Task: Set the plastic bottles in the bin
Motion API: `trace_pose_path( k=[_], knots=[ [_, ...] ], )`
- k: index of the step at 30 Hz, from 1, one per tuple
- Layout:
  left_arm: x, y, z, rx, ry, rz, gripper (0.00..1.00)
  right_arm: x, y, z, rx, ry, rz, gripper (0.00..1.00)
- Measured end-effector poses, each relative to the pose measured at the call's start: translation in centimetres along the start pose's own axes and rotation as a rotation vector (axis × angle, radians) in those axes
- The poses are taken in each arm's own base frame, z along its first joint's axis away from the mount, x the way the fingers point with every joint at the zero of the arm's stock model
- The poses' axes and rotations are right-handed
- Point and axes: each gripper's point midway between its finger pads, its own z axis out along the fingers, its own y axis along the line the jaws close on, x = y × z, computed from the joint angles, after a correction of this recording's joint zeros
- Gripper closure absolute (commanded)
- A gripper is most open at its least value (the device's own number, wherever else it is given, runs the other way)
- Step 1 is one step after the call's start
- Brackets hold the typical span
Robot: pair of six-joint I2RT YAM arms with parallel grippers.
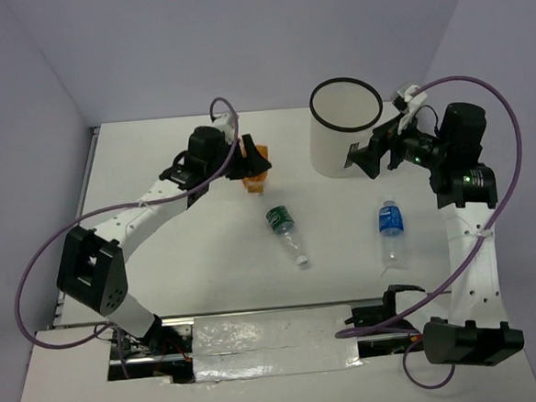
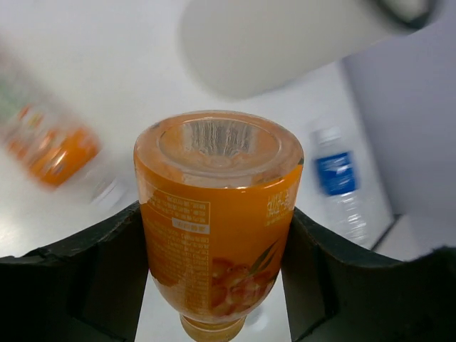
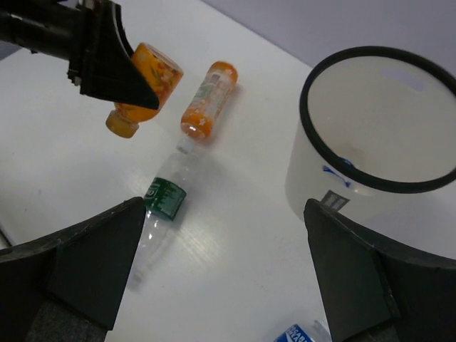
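My left gripper (image 1: pixel 244 169) is shut on an orange bottle (image 2: pixel 214 206) and holds it cap down above the table; it also shows in the right wrist view (image 3: pixel 146 80). A second orange bottle (image 3: pixel 208 98) lies on the table beside it. A clear bottle with a green label (image 1: pixel 280 220) lies mid-table. A clear bottle with a blue label (image 1: pixel 391 222) lies to the right. The white bin (image 1: pixel 330 146) with a black rim stands upright at the back right. My right gripper (image 1: pixel 362 158) is open and empty, next to the bin's right side.
The bin's wall (image 3: pixel 308 187) shows something blue inside at its bottom. The grey walls close in the table's back and sides. The arm bases and a cable slot sit at the near edge.
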Motion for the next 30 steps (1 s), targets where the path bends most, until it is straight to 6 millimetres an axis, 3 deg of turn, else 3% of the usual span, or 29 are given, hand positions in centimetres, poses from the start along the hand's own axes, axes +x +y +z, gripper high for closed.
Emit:
trace_pose_path(
  k=[6,11,13,17,21,26,30],
  knots=[
    [-10.9,-10.4,-0.9,0.340,-0.248,0.032,0.87,-2.3,-1.3,-1.6,0.065,-0.094,0.021,0.01],
    [-17.2,-15.8,0.4,0.536,-0.410,0.024,0.87,-2.3,-1.4,-1.6,0.062,-0.114,0.049,0.02],
    [-18.5,-17.0,1.7,0.583,-0.447,0.018,0.88,-2.0,-1.5,-1.7,0.068,-0.114,0.065,0.02],
    [-20.1,-19.3,4.9,0.647,-0.519,-0.001,0.89,-1.4,-1.3,-2.0,0.077,-0.120,0.084,0.02],
    [-20.4,-21.5,7.7,0.663,-0.604,-0.002,0.82,-1.0,-1.0,-2.3,0.084,-0.129,0.102,0.02],
    [-19.3,-23.7,10.2,0.611,-0.716,0.053,0.76,-0.4,-1.0,-2.5,0.096,-0.137,0.124,0.01],
    [-17.5,-24.2,12.2,0.540,-0.749,0.107,0.61,0.3,-1.2,-2.7,0.112,-0.137,0.146,0.01]
  ],
)
